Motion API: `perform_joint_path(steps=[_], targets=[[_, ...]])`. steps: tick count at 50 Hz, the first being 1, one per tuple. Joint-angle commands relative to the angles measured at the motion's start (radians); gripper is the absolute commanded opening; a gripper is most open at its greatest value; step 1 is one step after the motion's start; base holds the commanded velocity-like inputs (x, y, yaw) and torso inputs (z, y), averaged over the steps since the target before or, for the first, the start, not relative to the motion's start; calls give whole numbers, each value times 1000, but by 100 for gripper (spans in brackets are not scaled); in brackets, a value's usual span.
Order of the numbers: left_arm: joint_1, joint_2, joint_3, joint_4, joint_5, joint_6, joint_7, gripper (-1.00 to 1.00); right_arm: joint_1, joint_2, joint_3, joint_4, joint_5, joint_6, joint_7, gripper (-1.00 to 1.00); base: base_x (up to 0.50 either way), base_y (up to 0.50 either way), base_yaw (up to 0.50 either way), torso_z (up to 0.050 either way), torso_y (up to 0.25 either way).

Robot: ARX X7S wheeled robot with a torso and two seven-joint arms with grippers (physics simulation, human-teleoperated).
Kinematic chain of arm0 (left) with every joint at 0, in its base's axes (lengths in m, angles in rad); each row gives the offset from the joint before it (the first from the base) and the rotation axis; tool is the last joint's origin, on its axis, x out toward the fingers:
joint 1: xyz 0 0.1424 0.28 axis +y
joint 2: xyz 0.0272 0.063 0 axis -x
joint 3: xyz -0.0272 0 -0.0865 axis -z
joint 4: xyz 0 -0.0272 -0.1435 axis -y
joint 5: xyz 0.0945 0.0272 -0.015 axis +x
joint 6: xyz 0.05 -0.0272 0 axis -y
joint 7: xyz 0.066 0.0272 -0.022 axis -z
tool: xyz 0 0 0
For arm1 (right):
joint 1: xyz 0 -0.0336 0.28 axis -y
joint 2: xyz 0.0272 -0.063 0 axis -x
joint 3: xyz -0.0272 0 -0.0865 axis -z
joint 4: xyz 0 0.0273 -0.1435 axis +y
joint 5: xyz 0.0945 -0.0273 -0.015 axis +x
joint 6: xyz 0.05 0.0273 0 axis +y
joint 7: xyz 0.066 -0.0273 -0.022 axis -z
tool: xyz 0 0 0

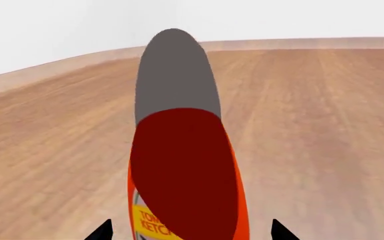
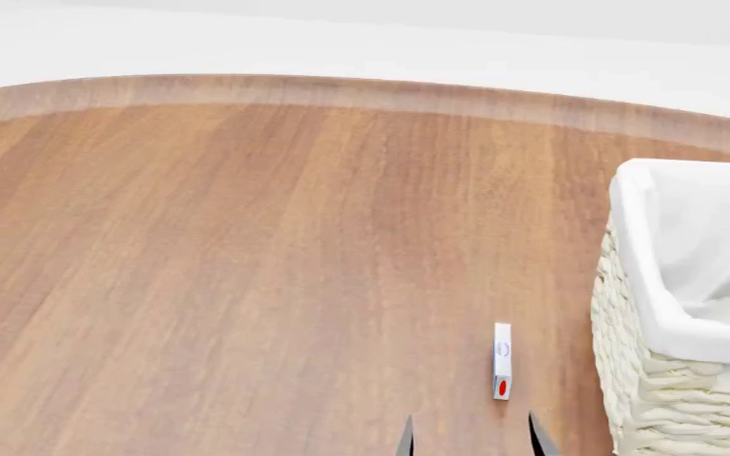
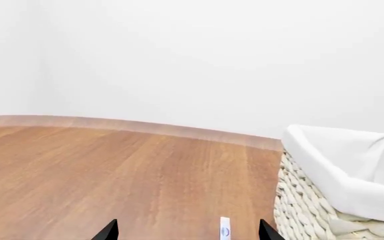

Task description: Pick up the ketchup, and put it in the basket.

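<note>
Left claw (image 1: 190,231) open around ketchup (image 1: 185,175) above bench (image 1: 325,130). Right claw (image 2: 470,435) spread, beside basket (image 2: 650,380).

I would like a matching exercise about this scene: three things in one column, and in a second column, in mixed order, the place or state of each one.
Things:
1. ketchup
2. basket
3. small white box

Places or states:
a. lies flat on the wooden table, apart from and left of the woven wall in the head view
b. sits between the left gripper fingertips, close to the wrist camera
c. stands at the table's right side, lined with white cloth

Pairs: 1-b, 2-c, 3-a
</note>
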State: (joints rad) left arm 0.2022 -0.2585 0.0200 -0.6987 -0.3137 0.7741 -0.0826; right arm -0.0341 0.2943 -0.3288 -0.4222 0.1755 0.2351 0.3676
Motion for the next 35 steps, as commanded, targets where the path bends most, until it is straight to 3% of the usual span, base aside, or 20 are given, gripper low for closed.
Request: perform_joint_path(steps=[1, 27, 28, 35], targets=[[-36, 29, -19, -70, 29, 37, 35, 100, -1, -15, 19, 0, -21, -8, -23, 100, 0, 0, 0, 0, 0], [-108, 38, -28, -215, 34, 95, 48, 100, 0, -8, 9, 2, -14, -10, -14, 100, 0, 0, 0, 0, 0], [-112, 39, -29, -223, 37, 98, 45, -100, 0, -8, 9, 2, -14, -10, -14, 100, 0, 0, 0, 0, 0], [-108, 41, -25, -215, 42, 95, 43, -100, 2, -6, 5, 3, -14, -10, -12, 100, 0, 0, 0, 0, 0]])
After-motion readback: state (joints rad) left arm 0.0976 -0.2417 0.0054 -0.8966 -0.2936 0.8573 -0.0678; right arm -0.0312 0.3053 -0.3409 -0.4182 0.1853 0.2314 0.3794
